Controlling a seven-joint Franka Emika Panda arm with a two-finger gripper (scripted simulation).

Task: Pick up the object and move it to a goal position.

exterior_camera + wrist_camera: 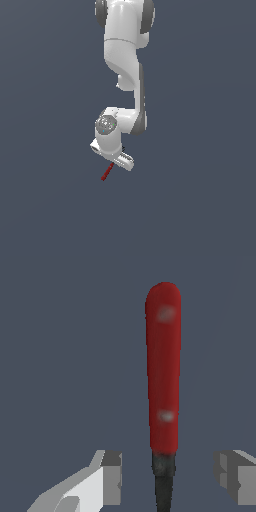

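Observation:
The object is a thin tool with a red handle [163, 366] and a black shaft [163, 483] leading toward its tip, which is cut off at the frame edge. In the exterior view it is a small red stick [106, 171] poking out from under the white arm's hand. My gripper [121, 159] is directly over the tool's black end. In the wrist view the gripper [168, 478] is open. One finger [107, 476] and the other finger [235, 476] stand on either side of the black shaft with gaps, not touching it.
The ground all around is a plain dark blue-grey surface. The white arm [125, 55] comes down from the top of the exterior view. No other objects or goal marker show.

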